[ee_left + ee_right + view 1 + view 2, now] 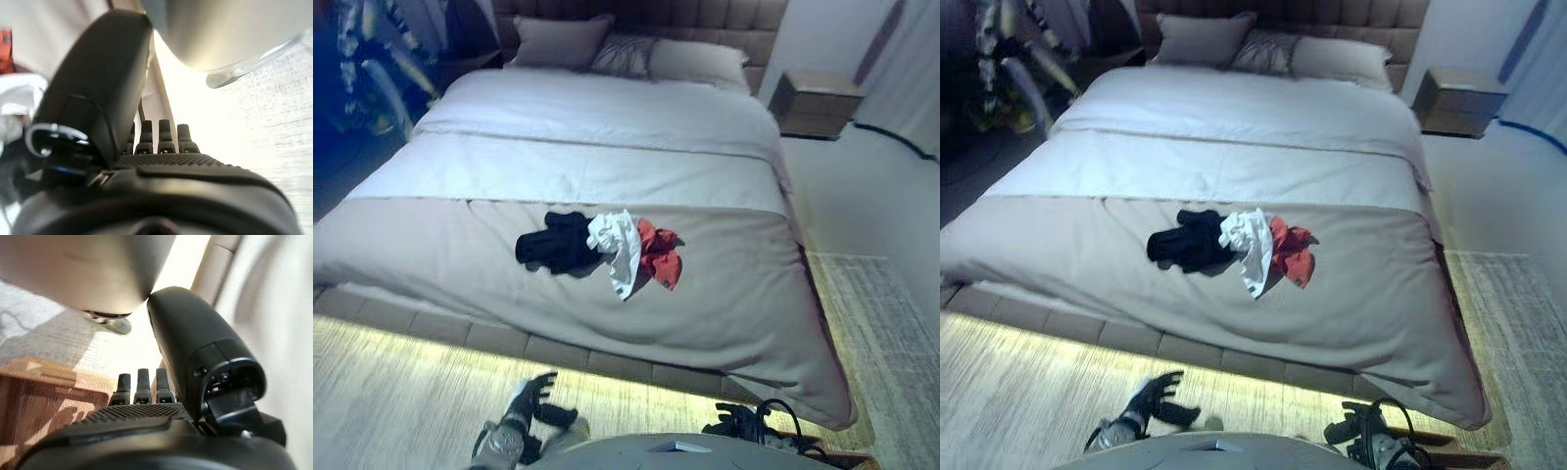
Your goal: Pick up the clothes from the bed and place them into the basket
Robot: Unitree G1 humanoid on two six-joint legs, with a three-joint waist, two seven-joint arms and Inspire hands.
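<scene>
A black garment (558, 243), a white one (622, 247) and a red one (659, 253) lie bunched together on the beige cover at the foot of the bed (724, 304). My left hand (530, 397) hangs low over the floor in front of the bed, fingers (165, 134) straight and open, holding nothing. My right hand (1356, 429) is also low, near the bed's right corner, fingers (143, 382) straight and empty. Both hands are well short of the clothes. A brown basket-like container (44, 401) shows past the right hand.
Pillows (563, 39) lean on the headboard. A wooden nightstand (815, 103) stands right of the bed, a leafy plant (372, 69) at its left. A pale rug (891, 333) covers the floor on the right. A lit pale rug runs along the bed's foot.
</scene>
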